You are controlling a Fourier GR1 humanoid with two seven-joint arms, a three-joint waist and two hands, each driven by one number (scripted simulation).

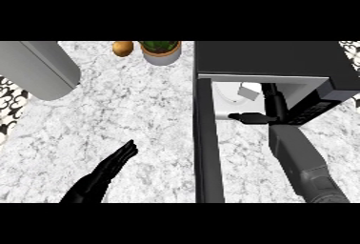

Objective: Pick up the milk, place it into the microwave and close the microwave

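Nearest, right forearm point(309, 167) reaching into open microwave point(281, 59); right robot hand point(255, 117) inside, fingers hard to make out. Milk point(249, 90) inside too, on white turntable. Door point(208, 143) swung wide. Left robot hand point(112, 167) flat, open above marbled desk point(126, 109). Potted plant point(161, 51) at back.

I see a white-grey marble counter point(141, 119), patterned black-and-white floor point(10, 102) off its left edge, potted plant point(161, 50) at the back edge.
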